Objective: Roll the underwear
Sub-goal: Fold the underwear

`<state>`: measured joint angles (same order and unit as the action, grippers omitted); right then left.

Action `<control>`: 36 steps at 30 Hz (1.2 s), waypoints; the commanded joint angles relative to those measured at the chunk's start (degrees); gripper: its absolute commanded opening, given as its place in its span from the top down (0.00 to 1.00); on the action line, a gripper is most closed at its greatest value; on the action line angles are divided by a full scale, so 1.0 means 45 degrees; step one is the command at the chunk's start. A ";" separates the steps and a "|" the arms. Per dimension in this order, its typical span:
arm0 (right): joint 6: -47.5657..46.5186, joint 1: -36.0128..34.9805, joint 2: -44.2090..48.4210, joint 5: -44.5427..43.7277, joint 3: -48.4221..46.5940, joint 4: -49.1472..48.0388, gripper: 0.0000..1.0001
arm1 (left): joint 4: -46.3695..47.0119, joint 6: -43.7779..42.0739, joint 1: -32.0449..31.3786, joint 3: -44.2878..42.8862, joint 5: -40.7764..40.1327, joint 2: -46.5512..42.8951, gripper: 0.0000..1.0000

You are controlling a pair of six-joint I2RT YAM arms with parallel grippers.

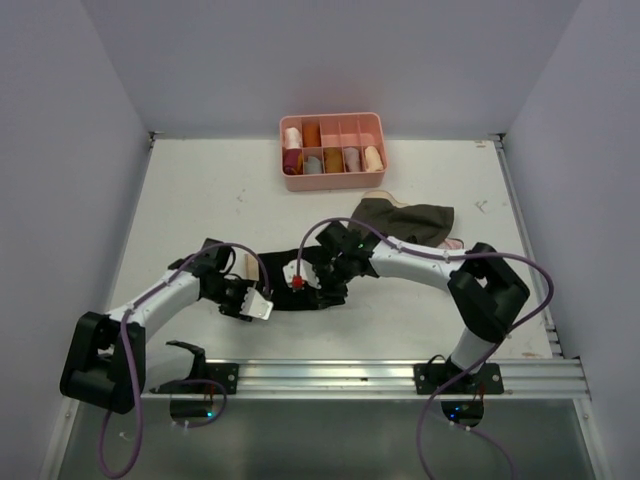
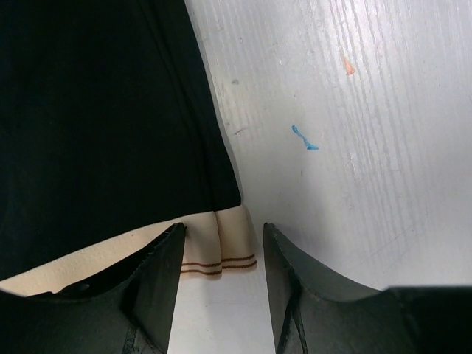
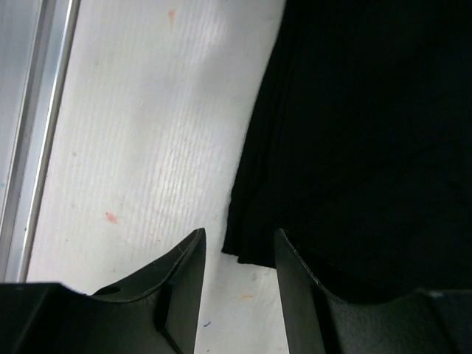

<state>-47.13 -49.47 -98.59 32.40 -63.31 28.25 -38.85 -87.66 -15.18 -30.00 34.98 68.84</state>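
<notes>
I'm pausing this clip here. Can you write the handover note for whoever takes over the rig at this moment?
Left gripper: open, jaws either side of the corner of the beige striped waistband, not pinching it.
Right gripper: open, at the opposite edge of the cloth, holding nothing.
Small black cloth underwear: lying flat on the white table between the arms.
Done: spread out; first narrow fold made along the near edge. Left: grip that edge and roll it up.
</notes>
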 commanded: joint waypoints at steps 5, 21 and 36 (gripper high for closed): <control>-0.1282 -0.0490 0.0209 -0.1826 0.1430 -0.1647 0.52 | -0.0097 -0.0306 -0.0084 -0.0326 -0.0293 -0.0004 0.50; -0.1304 -0.0842 -0.1041 -0.2825 0.0827 -0.1747 0.85 | -0.0390 -0.0814 -0.0103 -0.0170 -0.0411 0.0562 0.74; 0.0356 -0.0609 -0.0182 0.0042 -0.0851 0.1863 1.00 | -0.4623 -0.0482 -0.0045 -0.2511 0.1600 0.1146 1.00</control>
<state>-48.38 -52.82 -101.71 26.41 -63.44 29.71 -50.85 -90.54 -15.20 -37.47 37.39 72.44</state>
